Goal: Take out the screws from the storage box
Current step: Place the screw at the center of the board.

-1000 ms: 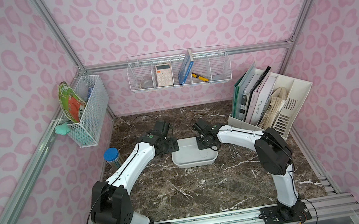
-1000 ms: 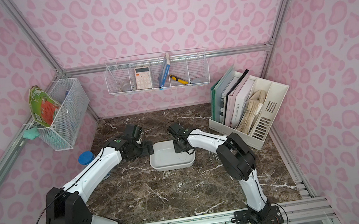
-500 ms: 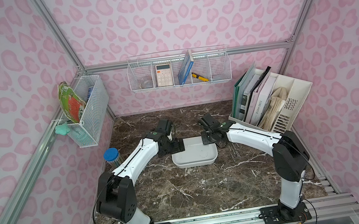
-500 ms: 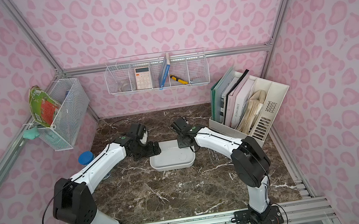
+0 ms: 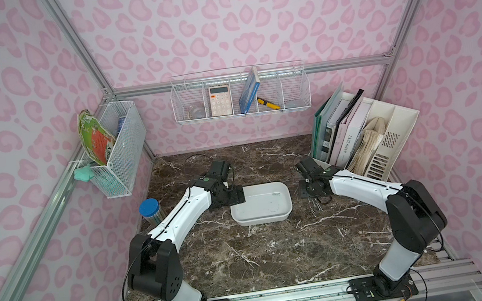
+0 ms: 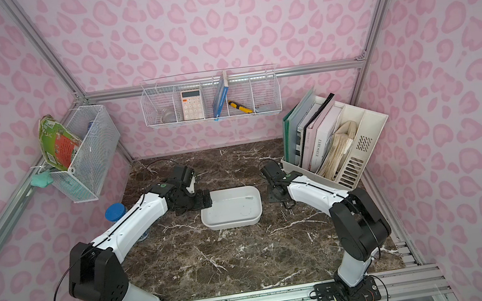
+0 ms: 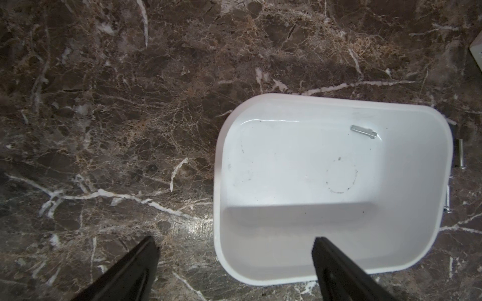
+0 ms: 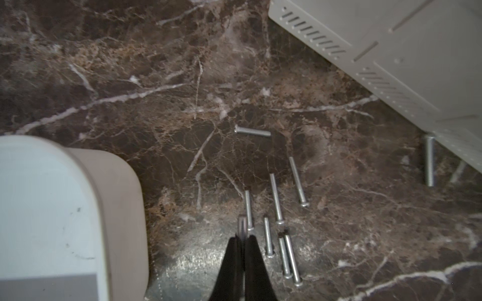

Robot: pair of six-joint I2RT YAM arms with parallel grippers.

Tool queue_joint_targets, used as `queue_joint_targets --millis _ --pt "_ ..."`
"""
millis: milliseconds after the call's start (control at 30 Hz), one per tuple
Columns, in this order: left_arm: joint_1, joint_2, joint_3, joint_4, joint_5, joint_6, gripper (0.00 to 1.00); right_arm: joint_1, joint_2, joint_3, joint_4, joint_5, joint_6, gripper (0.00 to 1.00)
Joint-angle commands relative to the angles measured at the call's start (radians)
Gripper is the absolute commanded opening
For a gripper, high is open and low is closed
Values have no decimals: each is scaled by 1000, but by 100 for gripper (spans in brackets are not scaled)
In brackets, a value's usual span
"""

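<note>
The storage box [image 5: 286,212] is a shallow white tray in the middle of the marble table, seen in both top views [image 6: 211,222]. One screw [image 7: 363,131] lies inside it by the far wall. Several screws [image 8: 276,198] lie on the table right of the box [image 5: 315,207]. My right gripper [image 8: 242,235] hangs over them, shut on a screw [image 8: 242,224] whose end sticks out past the fingertips. My left gripper [image 7: 236,242] is open at the box's left end [image 5: 236,196], one finger [image 7: 336,263] over the box's inside and the other [image 7: 143,263] over the table.
A cream slotted file organiser [image 5: 392,142] with folders stands at the back right, close to the right gripper; one screw [image 8: 429,161] lies against its base. A blue-lidded jar [image 5: 149,207] stands left of the left arm. White wire baskets [image 5: 239,94] hang on the walls.
The right gripper has moved right, from the box's right end to above the screws on the table. The left gripper stayed at the box's left end.
</note>
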Motion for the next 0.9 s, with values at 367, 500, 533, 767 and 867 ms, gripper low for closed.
queue_joint_targets --millis 367,500,533,767,867 --pt "0 -18 19 -30 -45 16 96 -19 113 1 65 -67 -63 4" --pt "0 -76 20 -44 -52 30 97 -22 174 57 43 -108 -87 9" --pt "0 -100 0 -23 -60 29 97 -22 194 80 26 -93 -93 10" --pt "0 -112 -22 -5 -62 20 97 1 262 85 20 -65 -55 18" --pt "-1 -99 -11 -17 -28 13 97 20 237 77 33 -44 -14 26"
